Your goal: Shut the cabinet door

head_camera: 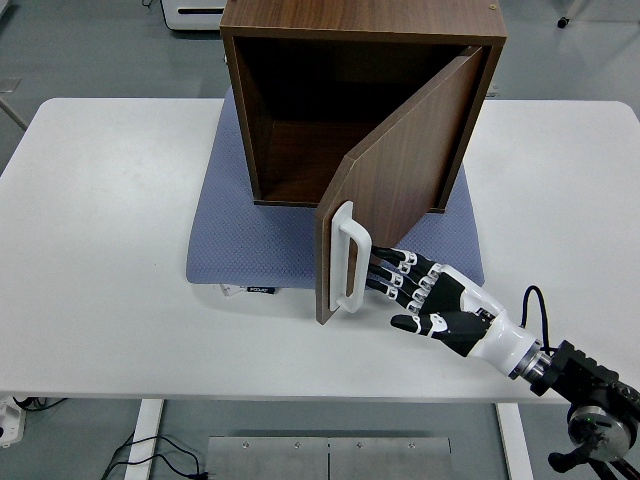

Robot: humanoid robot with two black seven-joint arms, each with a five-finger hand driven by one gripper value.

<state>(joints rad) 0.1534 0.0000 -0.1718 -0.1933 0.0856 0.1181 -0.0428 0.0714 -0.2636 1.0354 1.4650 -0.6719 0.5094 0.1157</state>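
A dark brown wooden box cabinet [300, 40] is seen at the upper centre of the frame, set on a blue-grey textured mat [255, 240] that is spread over the white table [100, 200]. Its open front is turned toward the bottom of the picture, and the shadowed interior is visible on the left side. The brown wooden door [400, 170], hinged at the cabinet's right edge, is caught partway across the opening, its free edge reaching out over the mat toward the lower centre. A white loop handle [345, 258] is fixed upright near that free edge. From the lower right corner the right hand [435, 305], black with white segments, is brought in low over the table; its fingers [395, 275] are stretched out nearly straight and close together, nothing is gripped, and their tips are laid against the door's outer face just right of the handle. The thumb is held apart beneath them. A black cable is looped behind the wrist at the lower right.
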